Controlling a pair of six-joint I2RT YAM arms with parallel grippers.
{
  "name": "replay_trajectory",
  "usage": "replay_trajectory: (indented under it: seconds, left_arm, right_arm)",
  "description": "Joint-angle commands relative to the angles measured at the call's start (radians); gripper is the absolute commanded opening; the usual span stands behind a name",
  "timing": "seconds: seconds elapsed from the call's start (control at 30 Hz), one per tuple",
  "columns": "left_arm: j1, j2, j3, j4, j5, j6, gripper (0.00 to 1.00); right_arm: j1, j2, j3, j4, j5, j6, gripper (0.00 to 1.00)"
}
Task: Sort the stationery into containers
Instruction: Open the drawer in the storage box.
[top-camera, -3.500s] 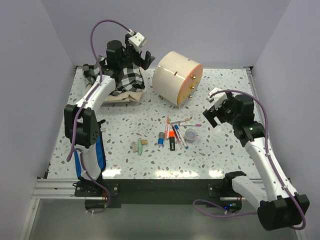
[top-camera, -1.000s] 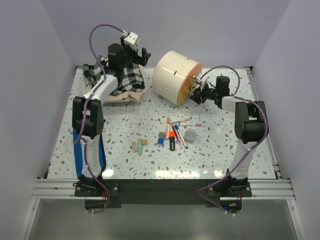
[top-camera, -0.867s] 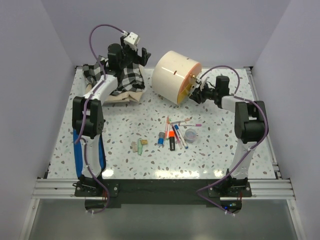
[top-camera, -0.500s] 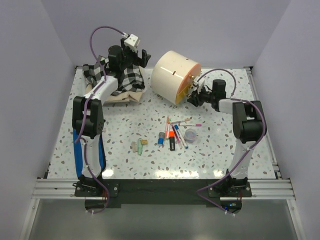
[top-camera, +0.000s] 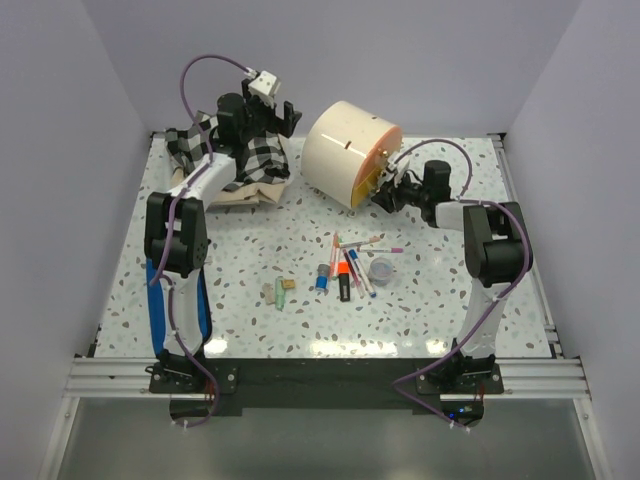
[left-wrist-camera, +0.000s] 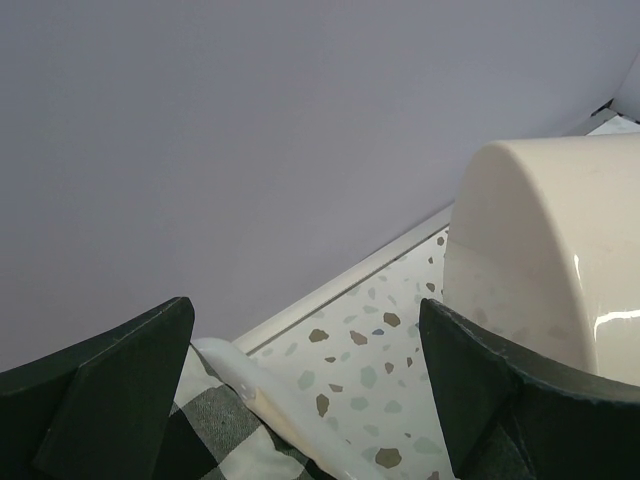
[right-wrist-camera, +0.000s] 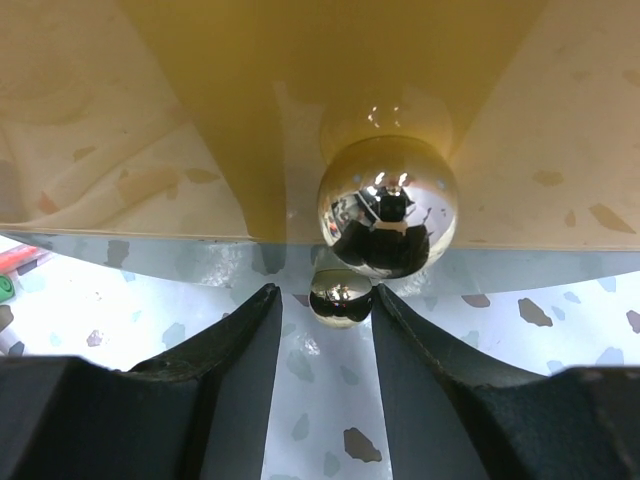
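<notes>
cream drum cabinet (top-camera: 343, 150) with orange drawer front and gold knobs (right-wrist-camera: 388, 205), at the far centre of the speckled worktop (top-camera: 450, 300). right end effector (top-camera: 383, 192) at that front, jaws part-open, a knob just ahead of the tips, contact unclear. left end effector (top-camera: 270, 112) spread wide above the checked cloth (top-camera: 250, 160). pens (top-camera: 360, 272), highlighter (top-camera: 343, 266), erasers (top-camera: 281, 290) and clear pot (top-camera: 381, 269) lie loose mid-worktop, well apart from the cabinet.

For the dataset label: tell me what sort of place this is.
Probably a lab robot cell: left arm and right arm fixed at a speckled table, plain walls boxing it in, pens laid out near a cream cabinet.
</notes>
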Motion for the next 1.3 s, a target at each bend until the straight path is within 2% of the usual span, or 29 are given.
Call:
replay_trajectory:
  seconds: [0.0,0.4,0.43,0.47,0.67,1.07,1.27]
  left_arm:
    - [0.01,-0.048,-0.006,0.058,-0.003,-0.011,1.0]
    - [0.009,-0.054,-0.023,0.065,0.001,-0.011,1.0]
    - [0.007,-0.054,-0.021,0.065,0.001,-0.011,1.0]
    - [0.007,-0.054,-0.021,0.065,0.001,-0.012,1.0]
    - [0.004,-0.046,-0.013,0.067,0.006,-0.011,1.0]
    - [0.004,-0.04,0.002,0.078,0.012,-0.011,1.0]
    - [0.004,-0.051,-0.016,0.085,0.015,-0.011,1.0]
  right_arm:
    - [0.008,-0.053,-0.001,0.056,0.012,0.01,0.42]
    - [0.007,-0.073,-0.006,0.053,0.026,0.007,0.4]
    - [0.008,-0.075,-0.006,0.053,0.028,0.004,0.38]
    - [0.008,-0.078,-0.004,0.05,0.026,0.004,0.32]
    - [0.005,-0.105,-0.012,-0.023,0.023,-0.04,0.2]
    - [-0.031,-0.234,-0.113,-0.232,0.028,-0.158,0.19]
    - [-0.048,-0.28,-0.164,-0.272,0.031,-0.167,0.19]
